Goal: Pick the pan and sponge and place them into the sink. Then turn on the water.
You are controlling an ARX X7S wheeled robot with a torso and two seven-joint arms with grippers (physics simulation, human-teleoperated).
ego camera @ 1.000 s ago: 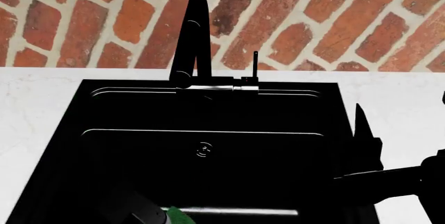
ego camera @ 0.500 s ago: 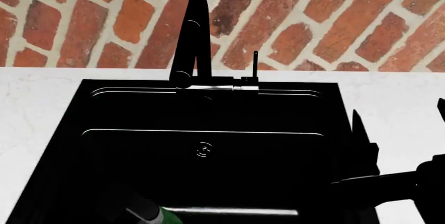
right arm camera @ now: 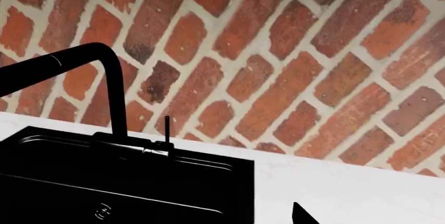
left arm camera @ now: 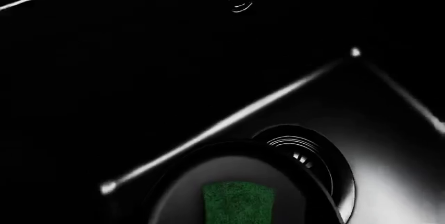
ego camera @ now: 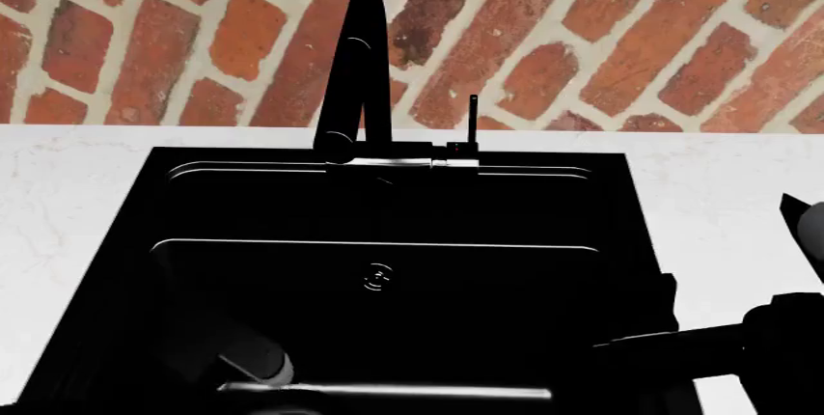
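Down in the sink [ego camera: 116, 241], the sponge [left arm camera: 238, 203] shows green side up against a round, dark, shallow dish that appears to be the pan [left arm camera: 181, 193]. The pan's rim overlaps the near edge of the metal drain [left arm camera: 300, 151]. Whether the sponge lies on the pan or hangs above it cannot be told.

The left arm [ego camera: 245, 357] reaches into the basin at the near left. The left gripper is lost in the dark at the near edge, so I cannot tell whether its jaws are apart or closed on the sponge. Half a second ago a strip of green showed at the tip of this arm in the head view; now it has dropped out of that view, and the arm sits a little further left.

The right gripper [ego camera: 650, 314] is over the sink's right rim, and only one dark fingertip [right arm camera: 301, 215] shows in the right wrist view, so its state cannot be told either. Its upright finger has sunk lower than before.

Behind the basin stand the faucet [ego camera: 361, 68] and its thin lever [ego camera: 473, 116], against the brick wall [ego camera: 580, 39]. A small round mark [ego camera: 374, 278] on the basin is too small to read.
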